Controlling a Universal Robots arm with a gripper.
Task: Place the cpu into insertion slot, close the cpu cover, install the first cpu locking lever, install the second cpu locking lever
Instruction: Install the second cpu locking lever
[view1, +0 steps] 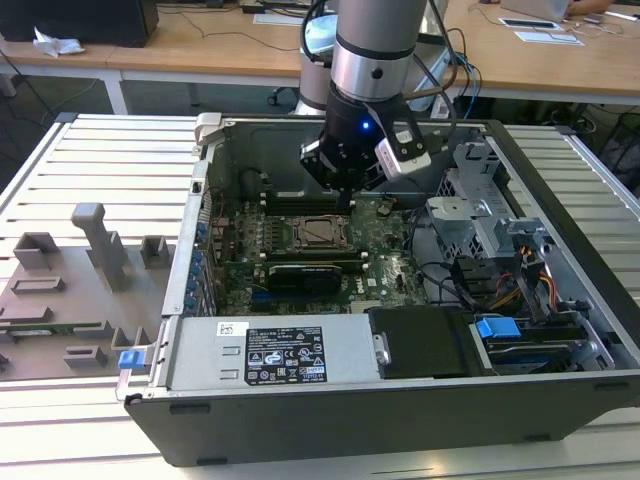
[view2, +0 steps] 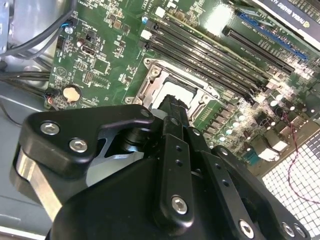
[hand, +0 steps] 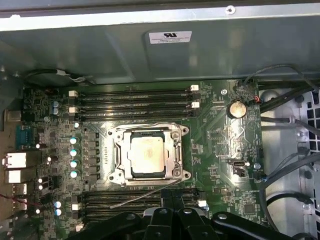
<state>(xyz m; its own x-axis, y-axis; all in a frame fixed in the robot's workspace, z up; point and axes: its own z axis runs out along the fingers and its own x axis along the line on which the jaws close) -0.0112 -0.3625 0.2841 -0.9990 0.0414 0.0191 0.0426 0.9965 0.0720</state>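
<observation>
Above the motherboard my claw (view1: 345, 195) hangs, fingers drawn together on nothing. With the cpu (hand: 147, 156) seated in the insertion slot (hand: 118, 172) and the cpu cover (hand: 176, 159) down, I judge the locking lever (hand: 142, 197) step is in hand, calling for a careful hook and press.

Open computer case (view1: 400, 420) lying on a slatted metal table (view1: 100, 160). Green motherboard (hand: 220, 135) inside, with long black memory slots (hand: 135, 102), a round coin battery (hand: 236, 108) and black cables (hand: 285, 175). Grey moulded fixtures (view1: 95, 240) toward the table's edge on the exterior view's left.
</observation>
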